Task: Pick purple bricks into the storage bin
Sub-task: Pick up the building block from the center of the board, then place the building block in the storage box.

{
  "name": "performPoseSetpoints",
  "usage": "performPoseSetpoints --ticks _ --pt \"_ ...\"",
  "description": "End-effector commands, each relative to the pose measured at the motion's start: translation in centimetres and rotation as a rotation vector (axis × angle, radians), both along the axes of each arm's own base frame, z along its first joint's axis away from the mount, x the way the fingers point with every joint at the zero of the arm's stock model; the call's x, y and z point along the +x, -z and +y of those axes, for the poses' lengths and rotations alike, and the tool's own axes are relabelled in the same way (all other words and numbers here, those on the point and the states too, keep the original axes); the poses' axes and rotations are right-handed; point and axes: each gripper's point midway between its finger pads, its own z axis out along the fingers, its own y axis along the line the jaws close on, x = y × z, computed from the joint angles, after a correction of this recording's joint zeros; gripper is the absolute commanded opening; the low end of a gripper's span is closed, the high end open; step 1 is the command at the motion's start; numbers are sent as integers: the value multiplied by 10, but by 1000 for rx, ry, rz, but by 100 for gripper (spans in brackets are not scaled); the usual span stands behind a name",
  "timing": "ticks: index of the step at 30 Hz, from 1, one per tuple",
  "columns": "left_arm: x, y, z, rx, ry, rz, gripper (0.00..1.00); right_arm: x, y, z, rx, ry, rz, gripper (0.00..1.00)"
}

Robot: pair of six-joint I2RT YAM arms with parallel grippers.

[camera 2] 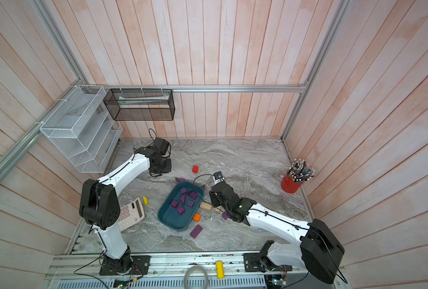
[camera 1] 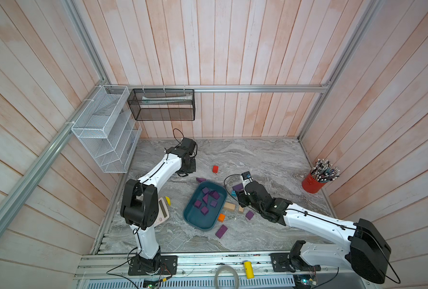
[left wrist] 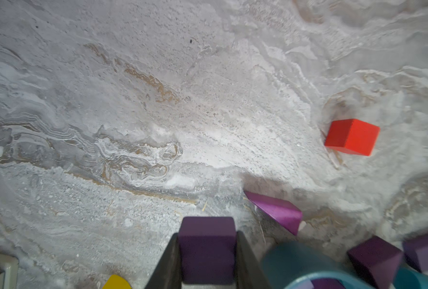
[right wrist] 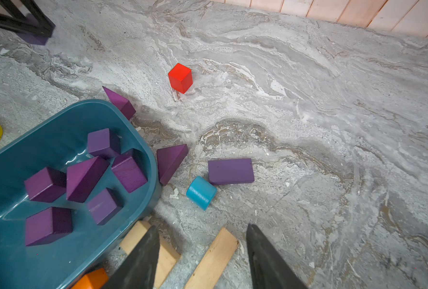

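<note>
Top views: storage bin (camera 1: 195,221) sits mid-table w/ six purple bricks (camera 1: 204,210) inside. A purple oblong (camera 1: 221,231) and a purple cube (camera 1: 249,215) lie outside it.

Left wrist: left gripper (left wrist: 207,252) is clamped on a purple block (left wrist: 206,237), w/ the bin rim just beside. A purple wedge (left wrist: 275,211) and a red cube (left wrist: 351,136) are nearby.

Right wrist: right gripper (right wrist: 202,226) is open, nothing btwn the jaws, over tan blocks (right wrist: 214,252). Six bricks are in the bin here too.
</note>
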Motion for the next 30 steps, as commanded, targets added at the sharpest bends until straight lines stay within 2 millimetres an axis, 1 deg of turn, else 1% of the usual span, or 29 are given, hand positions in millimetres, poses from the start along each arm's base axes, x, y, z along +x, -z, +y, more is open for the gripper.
performPoseSetpoints --ticks 1,10,17,24,30 --pt "-21 -7 -4 -23 14 15 25 8 -10 4 22 14 -15 58" --pt "-60 -32 -14 -74 54 -9 26 18 -8 -1 72 58 35 57" --pt "-98 -36 -25 -73 81 4 25 26 -13 -8 105 93 42 58" --pt "-135 -26 -40 -76 120 44 25 27 -17 -13 130 115 46 58" --pt "-163 -9 -57 -83 175 93 25 26 -19 -16 151 125 53 57"
